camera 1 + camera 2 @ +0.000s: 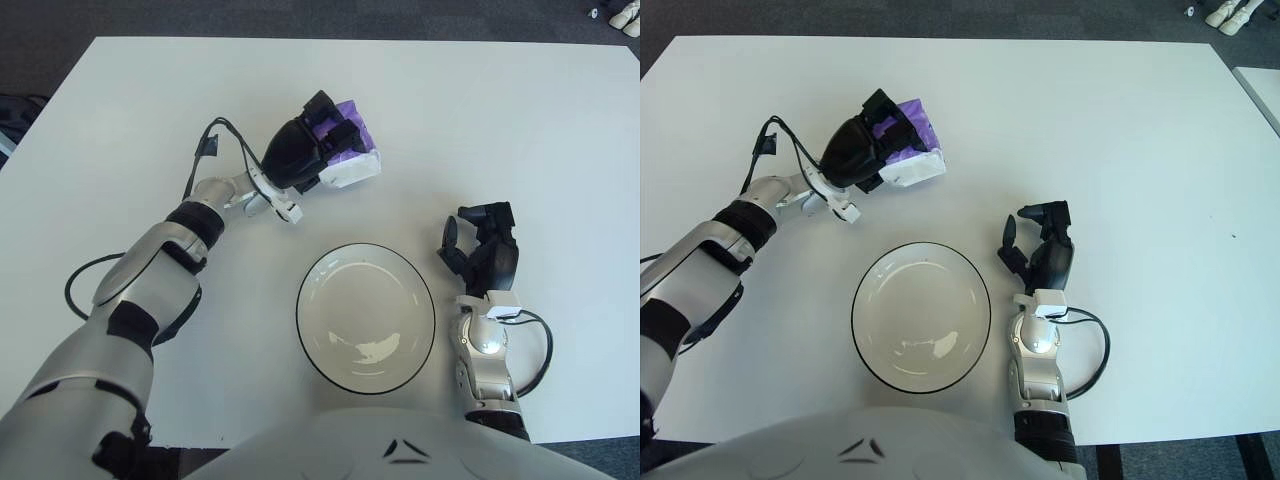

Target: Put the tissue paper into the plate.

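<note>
The left hand [300, 155] grips the purple tissue pack [349, 160], fingers wrapped around it, beyond the plate [366, 318]; the right hand [485, 250] shows beside the plate, fingers loosely spread.

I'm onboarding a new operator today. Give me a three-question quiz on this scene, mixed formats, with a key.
1. True or false: the tissue pack already lies in the plate.
2. Which hand grasps the tissue pack? A) left hand B) right hand C) neither
3. Fill in: the plate holds ____.

Key:
1. False; the pack is held beyond the plate, towards the table's far side.
2. A; the right hand shows to the right of the plate, holding nothing.
3. Nothing.
</note>
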